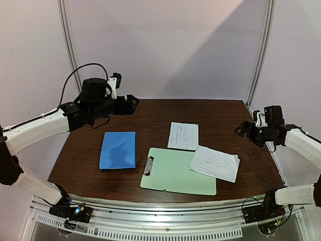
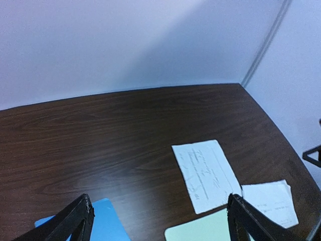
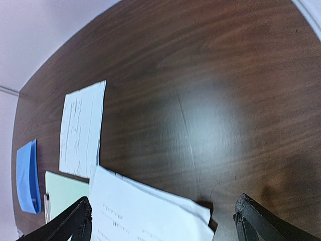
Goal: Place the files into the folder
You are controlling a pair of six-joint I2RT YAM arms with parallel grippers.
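Observation:
The blue folder (image 1: 118, 149) lies shut and flat on the left half of the brown table (image 1: 150, 115). Of the two white files, one sheet (image 1: 183, 135) lies flat at mid-table. The other (image 1: 214, 163) lies skewed over the right end of a pale green clipboard (image 1: 178, 173). My left gripper (image 1: 134, 103) hovers open above the table's back left, past the folder (image 2: 103, 223), with nothing between its fingers (image 2: 83, 216). My right gripper (image 1: 241, 129) hangs open at the right edge. It looks down over the skewed sheet (image 3: 145, 216) and holds nothing.
The clipboard's metal clip (image 1: 148, 165) sits at its left end, close to the folder. Pale booth walls with metal posts (image 1: 260, 50) close in the back and sides. Bare wood (image 3: 210, 100) stretches behind the sheets. The arm bases (image 1: 70, 211) stand at the near edge.

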